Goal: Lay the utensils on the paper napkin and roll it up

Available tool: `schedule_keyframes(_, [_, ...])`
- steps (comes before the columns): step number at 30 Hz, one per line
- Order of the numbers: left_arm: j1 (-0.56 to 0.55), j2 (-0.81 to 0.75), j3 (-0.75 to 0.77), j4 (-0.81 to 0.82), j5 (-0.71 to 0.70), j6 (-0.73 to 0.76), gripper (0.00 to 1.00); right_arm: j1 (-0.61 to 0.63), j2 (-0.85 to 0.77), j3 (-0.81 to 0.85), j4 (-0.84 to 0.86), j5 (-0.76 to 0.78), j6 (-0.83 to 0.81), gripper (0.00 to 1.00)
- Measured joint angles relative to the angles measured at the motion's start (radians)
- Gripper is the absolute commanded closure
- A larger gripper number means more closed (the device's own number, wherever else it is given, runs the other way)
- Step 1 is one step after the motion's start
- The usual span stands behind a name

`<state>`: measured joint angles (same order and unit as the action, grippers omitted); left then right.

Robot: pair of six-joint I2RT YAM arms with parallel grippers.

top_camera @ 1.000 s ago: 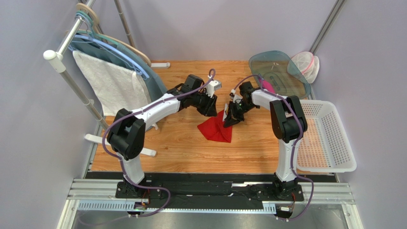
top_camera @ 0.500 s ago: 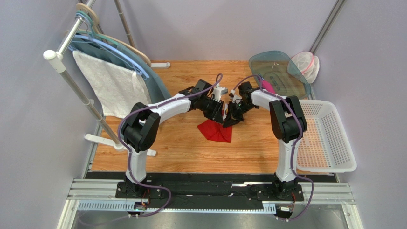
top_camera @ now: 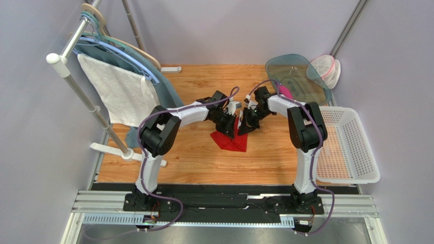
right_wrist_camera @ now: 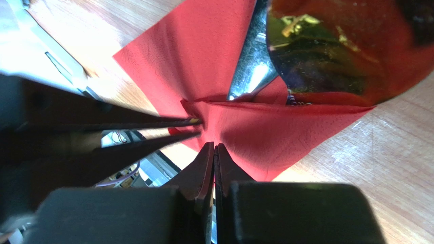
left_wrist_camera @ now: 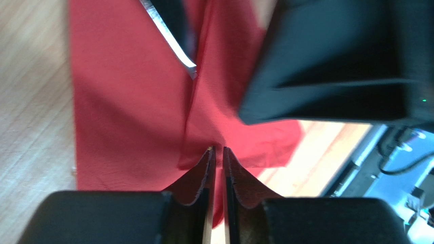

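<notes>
The red paper napkin (top_camera: pixel 232 142) lies crumpled on the wooden table, its far corner lifted between my two grippers. My left gripper (top_camera: pixel 234 127) is shut on a raised fold of it; in the left wrist view the fingertips (left_wrist_camera: pixel 217 150) pinch the red paper (left_wrist_camera: pixel 127 101). My right gripper (top_camera: pixel 245 125) is shut on the same fold from the other side (right_wrist_camera: pixel 214 145). Shiny silver utensils lie inside the napkin (right_wrist_camera: pixel 204 56): a handle (right_wrist_camera: pixel 253 61) and a spoon bowl (right_wrist_camera: pixel 326 51) in the right wrist view, a blade edge (left_wrist_camera: pixel 170 38) in the left wrist view.
A white perforated basket (top_camera: pixel 351 147) stands at the right edge. A teal translucent lid (top_camera: pixel 298 79) and a mesh item (top_camera: pixel 326 68) sit at the back right. A rack with a white towel (top_camera: pixel 119 91) and hangers stands at the left.
My left gripper has come down, onto the napkin's lifted corner beside the right gripper. The right gripper has stayed in place holding the napkin.
</notes>
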<state>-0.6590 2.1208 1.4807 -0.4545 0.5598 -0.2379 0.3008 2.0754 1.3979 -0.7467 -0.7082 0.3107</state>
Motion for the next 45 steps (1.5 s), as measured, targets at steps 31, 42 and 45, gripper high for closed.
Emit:
schedule_keyframes(31, [0.022,0.002,-0.036,0.033,-0.005,-0.093,0.86,0.088,0.0,0.0,0.072,0.176,0.146,1.0])
schedule_keyframes(42, [0.063,-0.117,-0.247,0.249,0.031,-0.209,0.59,0.092,0.001,-0.002,0.073,0.187,0.124,1.0])
schedule_keyframes(45, [0.087,-0.192,-0.325,0.316,0.043,-0.232,0.58,0.091,0.006,0.006,0.068,0.173,0.082,1.0])
